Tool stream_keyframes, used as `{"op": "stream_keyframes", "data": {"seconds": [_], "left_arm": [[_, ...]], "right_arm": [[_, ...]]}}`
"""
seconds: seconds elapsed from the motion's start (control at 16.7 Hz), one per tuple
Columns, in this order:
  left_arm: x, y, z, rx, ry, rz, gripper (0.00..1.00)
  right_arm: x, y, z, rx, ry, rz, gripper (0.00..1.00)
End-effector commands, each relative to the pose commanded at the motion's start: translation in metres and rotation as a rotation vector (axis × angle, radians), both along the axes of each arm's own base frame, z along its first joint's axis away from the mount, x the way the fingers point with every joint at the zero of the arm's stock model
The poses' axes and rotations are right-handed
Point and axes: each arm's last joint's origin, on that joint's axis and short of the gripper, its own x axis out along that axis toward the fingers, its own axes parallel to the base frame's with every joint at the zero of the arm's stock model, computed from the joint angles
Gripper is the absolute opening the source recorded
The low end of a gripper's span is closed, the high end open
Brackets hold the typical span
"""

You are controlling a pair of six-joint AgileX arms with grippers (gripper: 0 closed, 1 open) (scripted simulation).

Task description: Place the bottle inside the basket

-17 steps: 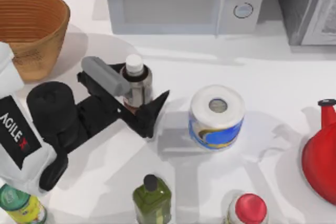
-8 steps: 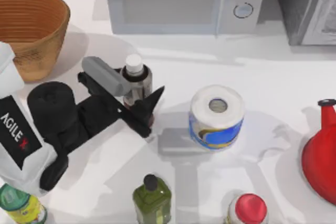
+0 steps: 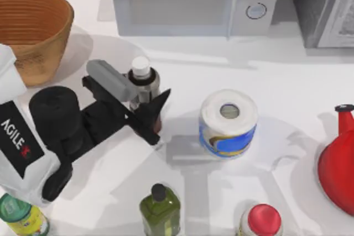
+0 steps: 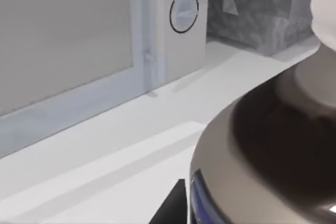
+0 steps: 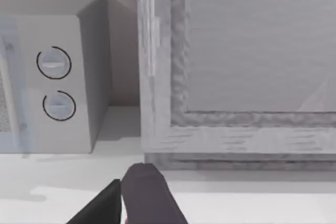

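The bottle, with a white cap, silver band and dark lower body, stands upright left of the table's centre. My left gripper reaches in from the left and is shut on the bottle, a black finger on its far-left side and a black finger against its near-right side. In the left wrist view the bottle looms very close, with a black fingertip beside it. The tan wicker basket sits at the far left corner, apart from the bottle. The right wrist view has my right gripper facing the back wall.
A microwave and a grey box line the back edge. A paper towel roll stands right of the bottle. Along the front are an olive-green bottle, a red-capped bottle and a green-lidded can with a yellow label. A red jug sits far right.
The left gripper's near-right finger has swung in toward the bottle, narrowing the gap until it rests against the bottle's side. The bottle has stayed in place.
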Motion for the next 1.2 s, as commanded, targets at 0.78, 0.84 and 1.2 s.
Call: {"op": "stream_keyframes", "data": {"seconds": [0.78, 0.84, 1.2], "left_arm": [[0.025, -0.003, 0.03, -0.033, -0.048, 0.01, 0.0], [0.037, -0.001, 0.045, -0.044, -0.072, 0.03, 0.0], [0.091, 0.067, 0.172, -0.035, -0.147, 0.35, 0.0]], "right_arm": [[0.0, 0.0, 0.0, 0.0, 0.0, 0.0, 1.0], [0.0, 0.0, 0.0, 0.0, 0.0, 0.0, 1.0], [0.0, 0.0, 0.0, 0.0, 0.0, 0.0, 1.0]]}}
